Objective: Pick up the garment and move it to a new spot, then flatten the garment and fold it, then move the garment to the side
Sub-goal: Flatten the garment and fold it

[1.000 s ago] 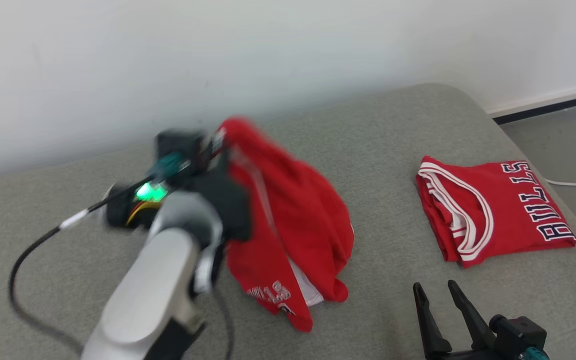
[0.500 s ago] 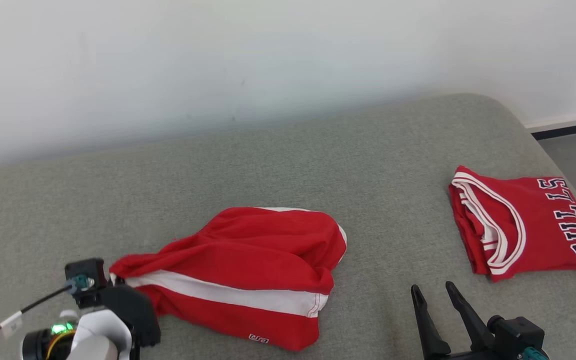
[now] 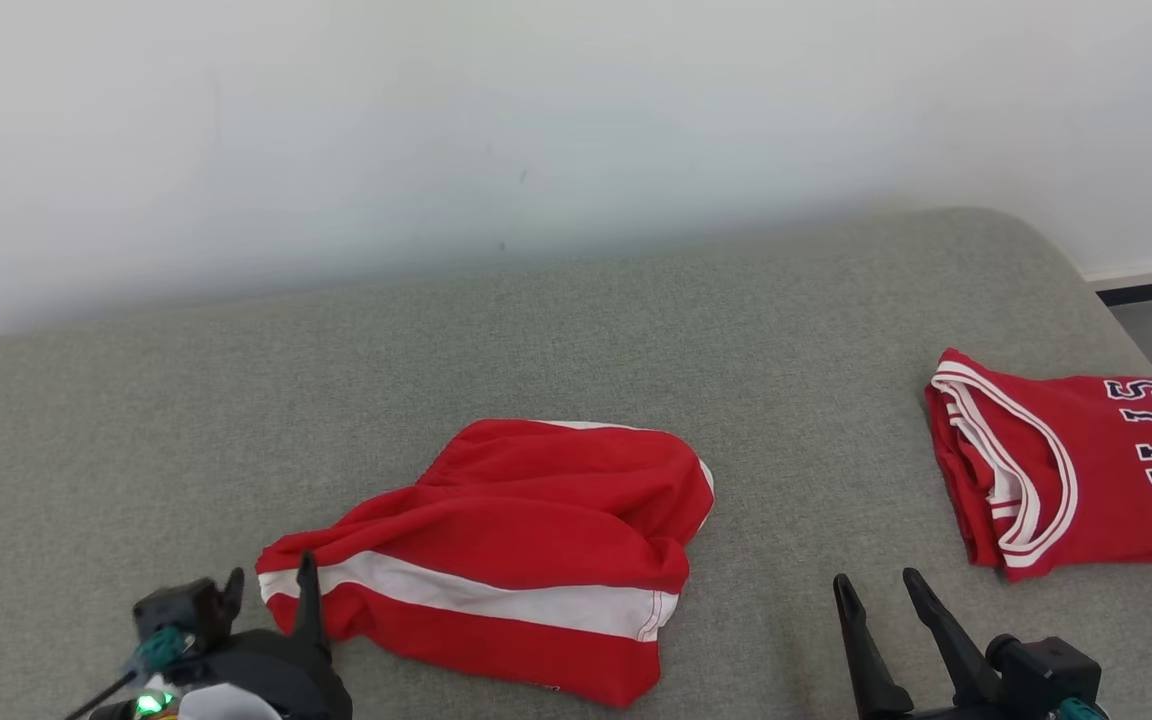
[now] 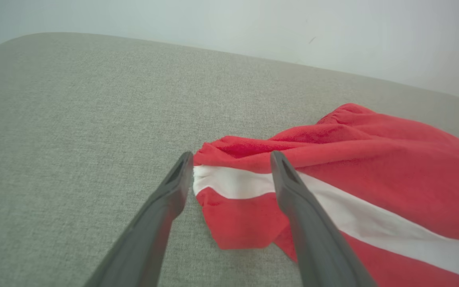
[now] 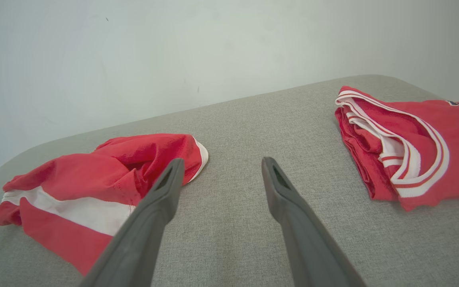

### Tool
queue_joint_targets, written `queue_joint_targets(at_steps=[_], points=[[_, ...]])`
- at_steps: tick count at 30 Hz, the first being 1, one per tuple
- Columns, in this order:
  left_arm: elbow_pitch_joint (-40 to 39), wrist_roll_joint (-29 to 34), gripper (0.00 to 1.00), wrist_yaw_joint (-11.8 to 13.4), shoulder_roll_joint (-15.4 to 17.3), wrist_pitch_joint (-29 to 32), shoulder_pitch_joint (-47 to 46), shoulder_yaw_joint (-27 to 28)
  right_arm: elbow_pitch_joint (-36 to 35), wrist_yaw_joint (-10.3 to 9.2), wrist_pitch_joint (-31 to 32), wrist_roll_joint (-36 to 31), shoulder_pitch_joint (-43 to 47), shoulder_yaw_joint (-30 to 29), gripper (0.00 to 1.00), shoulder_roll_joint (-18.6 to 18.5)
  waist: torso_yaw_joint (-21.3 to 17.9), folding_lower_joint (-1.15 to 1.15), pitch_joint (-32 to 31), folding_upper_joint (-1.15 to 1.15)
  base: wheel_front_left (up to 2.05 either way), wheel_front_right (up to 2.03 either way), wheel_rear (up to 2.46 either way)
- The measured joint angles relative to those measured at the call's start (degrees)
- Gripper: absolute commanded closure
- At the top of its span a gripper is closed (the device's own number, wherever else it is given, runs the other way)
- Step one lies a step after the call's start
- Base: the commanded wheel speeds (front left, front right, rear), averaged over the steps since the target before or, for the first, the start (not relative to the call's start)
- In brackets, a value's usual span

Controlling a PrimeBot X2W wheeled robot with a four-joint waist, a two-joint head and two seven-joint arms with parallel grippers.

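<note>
Head view: red shorts (image 3: 516,540) are seen crumpled on the grey cushion (image 3: 636,330), well left of the folded Bulls jersey (image 3: 1086,480).
The left gripper (image 3: 271,585) is spread wide at the shorts' end farthest from the jersey, nothing gripped; the right gripper (image 3: 876,585) is held wide and empty, nearer the jersey.

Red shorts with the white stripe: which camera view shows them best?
The head view: the red shorts lie whole in frame on the grey fabric surface. The left wrist view gives one end, cropped at the frame edge. The right wrist view shows them sideways, partly behind a finger.
</note>
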Motion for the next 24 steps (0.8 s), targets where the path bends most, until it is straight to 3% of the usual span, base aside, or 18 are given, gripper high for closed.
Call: queue_joint_targets(at_steps=[8,14,24], points=[[-10.5,-1.1,0.00,-2.8,0.2,-9.6,7.3,3.0,-0.9,0.00,0.2,0.0,0.5,-1.2,0.00,-0.1,1.2,0.00,-0.6,0.00,0.00,0.00,0.00],[-22.3,4.4,0.00,-3.6,-0.7,-10.4,14.2,5.6,-1.4,0.00,0.7,-0.1,1.2,-1.7,0.00,-0.4,2.9,0.00,-0.9,0.00,0.00,0.00,0.00],[-32.6,13.7,0.00,-9.6,-5.8,-10.5,25.2,14.3,-1.0,0.00,1.4,0.4,1.5,-0.9,0.00,-0.3,5.3,0.00,-1.3,0.00,0.00,0.00,0.00]])
